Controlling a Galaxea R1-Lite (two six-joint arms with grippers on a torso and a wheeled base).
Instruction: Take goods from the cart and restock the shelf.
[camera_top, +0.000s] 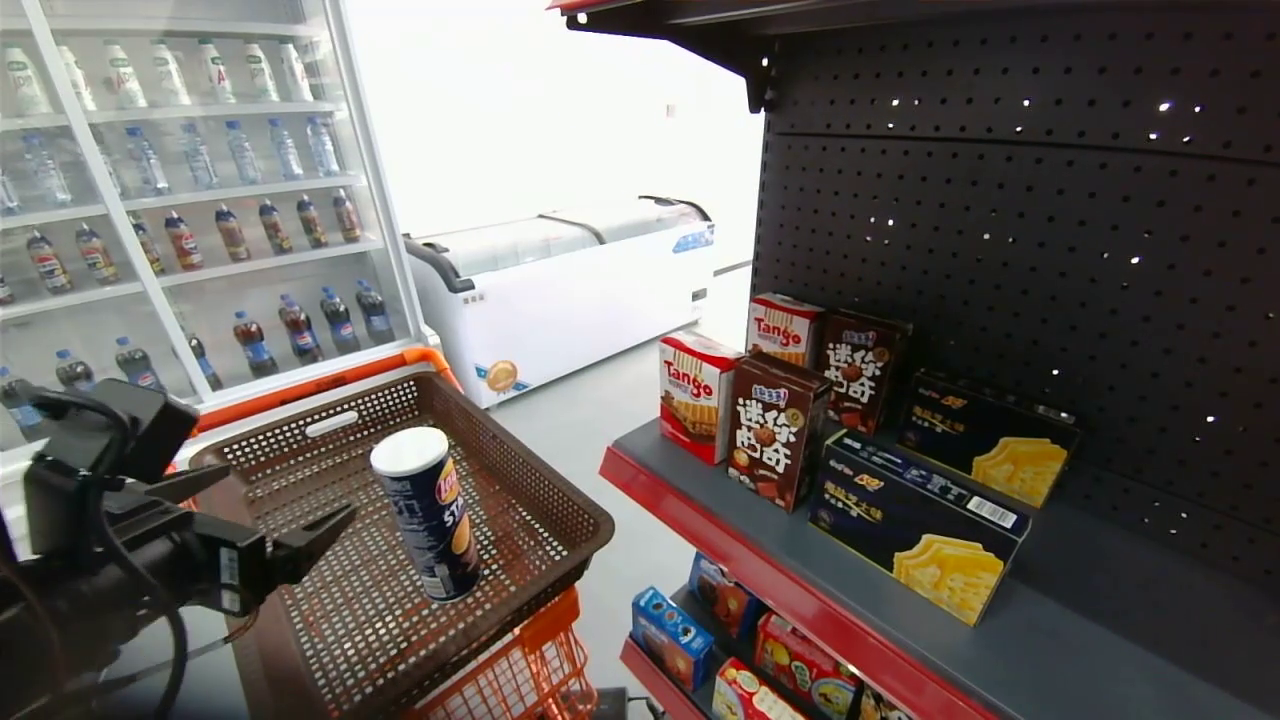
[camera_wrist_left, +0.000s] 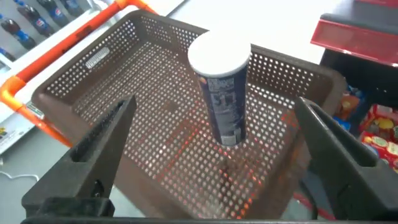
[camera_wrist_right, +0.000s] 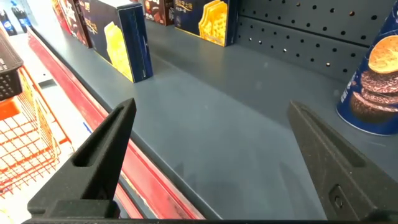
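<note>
One can (camera_top: 428, 515) of crisps stands upright near the middle of the brown basket (camera_top: 560, 500) on top of the orange cart (camera_top: 520, 670), white lid up, touching only the mesh floor. Seen from the head, the left gripper (camera_top: 288, 490) hangs at nine o'clock of the can, just beside it. Its jaws are spread wide and empty, lined up with the can but not yet around it.

The step in hand looks like the grasp. Slide the jaws level toward three o'clock until they bracket the can's mid-body below the lid, then close gently, since a tall light tube may tip if one finger lands first. Lift straight up past the basket wall.

At three o'clock of the cart lies the shelf (camera_top: 1050, 630). The right gripper (camera_wrist_right: 212, 111) hovers over its bare stretch, spread and empty, with boxes (camera_wrist_right: 127, 37) on one side and a second can (camera_wrist_right: 373, 81) on the other.
</note>
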